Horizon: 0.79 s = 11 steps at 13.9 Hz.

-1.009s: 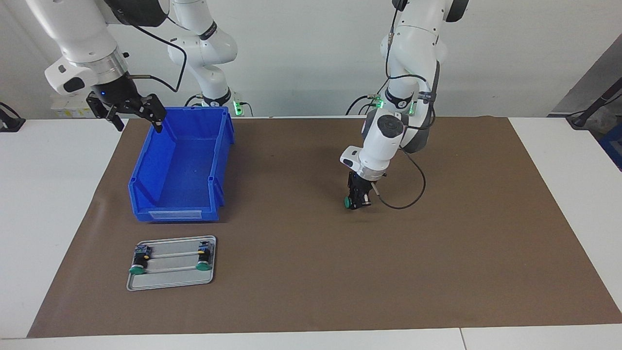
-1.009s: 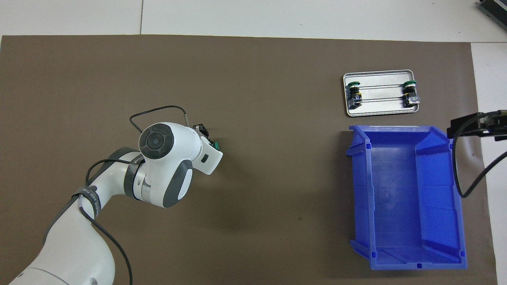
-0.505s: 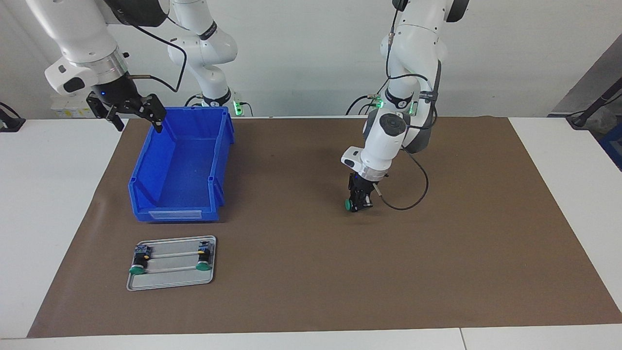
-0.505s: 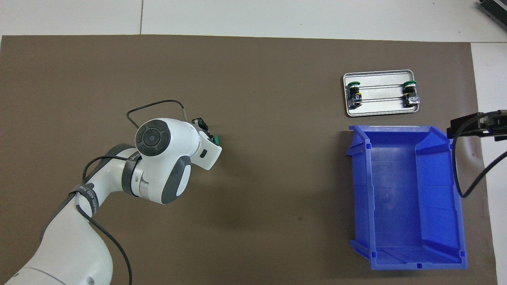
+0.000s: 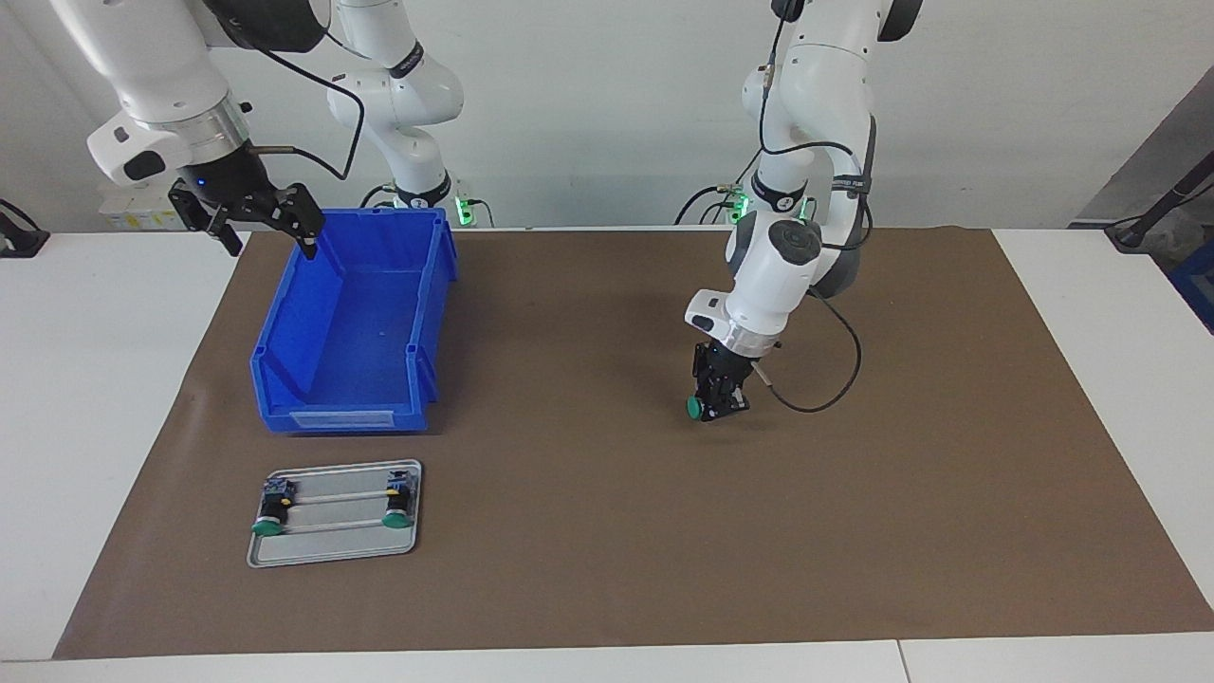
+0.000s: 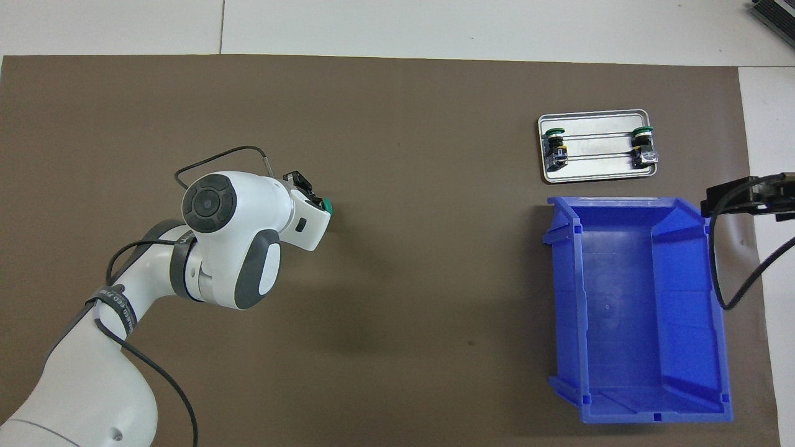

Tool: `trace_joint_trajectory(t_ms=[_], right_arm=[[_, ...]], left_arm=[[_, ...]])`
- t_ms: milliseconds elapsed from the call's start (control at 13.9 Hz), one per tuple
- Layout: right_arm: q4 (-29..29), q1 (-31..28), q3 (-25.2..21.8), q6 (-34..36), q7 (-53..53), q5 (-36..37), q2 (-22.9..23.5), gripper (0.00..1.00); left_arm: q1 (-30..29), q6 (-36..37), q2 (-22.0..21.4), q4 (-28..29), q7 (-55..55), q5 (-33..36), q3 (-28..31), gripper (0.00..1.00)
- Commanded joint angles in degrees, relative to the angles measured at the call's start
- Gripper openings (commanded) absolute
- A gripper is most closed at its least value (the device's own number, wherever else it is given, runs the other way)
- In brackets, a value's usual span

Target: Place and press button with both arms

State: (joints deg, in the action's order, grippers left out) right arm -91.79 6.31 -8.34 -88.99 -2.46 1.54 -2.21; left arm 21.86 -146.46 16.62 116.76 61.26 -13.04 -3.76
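Carrying the button [image 5: 697, 408], the left gripper [image 5: 718, 403] is shown low over the brown mat [image 5: 607, 531], near the middle of the surface; its jaws are pinched on the button's black body, the green cap turned sideways. The placing step is judged to be in hand. Next, the button must be set down cap-up and steadied so that it can be pressed. The right gripper [image 5: 254, 228], jaws spread, is held waiting above the corner of the blue bin [image 5: 356, 332]. Two more buttons are seen on the metal tray [image 5: 332, 550].
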Motion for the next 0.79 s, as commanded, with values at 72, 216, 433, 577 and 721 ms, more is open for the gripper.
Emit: trace_joint_trajectory(t_ms=[72, 216, 433, 577, 721], right_arm=[[-0.4, -0.2, -0.2, 0.5, -0.8, -0.1, -0.3, 1.00], [-0.3, -0.2, -0.2, 0.5, -0.8, -0.1, -0.3, 1.00], [-0.3, -0.2, -0.2, 0.4, -0.8, -0.1, -0.3, 1.00], [-0.3, -0.2, -0.2, 0.5, -0.8, -0.1, -0.3, 1.00], [-0.3, -0.2, -0.2, 0.5, -0.7, -0.1, -0.3, 1.00]], left_arm=[[-2.0, 9.8, -0.9, -5.6, 1.2, -1.4, -0.5, 0.00], [-3.7, 14.3, -0.8, -8.6, 2.6, -3.7, -0.5, 0.00], [-6.3, 18.3, -1.7, -8.9, 6.8, -6.6, -0.5, 0.00], [-8.8, 21.5, -2.6, -8.9, 11.3, -10.5, -0.5, 0.00], [-11.5, 25.5, -3.6, -8.8, 15.3, -12.5, -0.3, 0.00]])
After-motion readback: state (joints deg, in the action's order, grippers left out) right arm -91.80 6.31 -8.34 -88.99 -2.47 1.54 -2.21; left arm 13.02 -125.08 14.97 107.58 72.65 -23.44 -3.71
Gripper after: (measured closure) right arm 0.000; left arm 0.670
